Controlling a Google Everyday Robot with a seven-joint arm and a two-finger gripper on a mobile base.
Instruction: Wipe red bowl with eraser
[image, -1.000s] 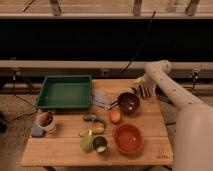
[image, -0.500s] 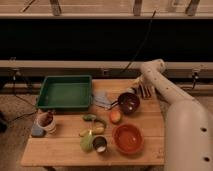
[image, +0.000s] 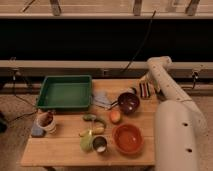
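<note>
The red bowl (image: 128, 138) is wide, shallow and orange-red, and sits near the table's front right edge. The eraser (image: 144, 90), a small black block with pale stripes, is at the table's back right, just right of the dark maroon bowl (image: 128, 102). My gripper (image: 144, 86) hangs down from the white arm (image: 165, 85) and is right at the eraser, touching or just above it. It is well behind the red bowl. The gripper does not hold the eraser.
A green tray (image: 65, 92) stands at the back left, with a blue-grey cloth (image: 102, 98) beside it. An orange fruit (image: 115, 116), green items (image: 93, 120), a small metal cup (image: 100, 145) and a white cup (image: 46, 122) sit across the middle and left.
The arm has shifted slightly left and back above the table's back right. The gripper stays at the eraser. Nothing on the table has moved.
</note>
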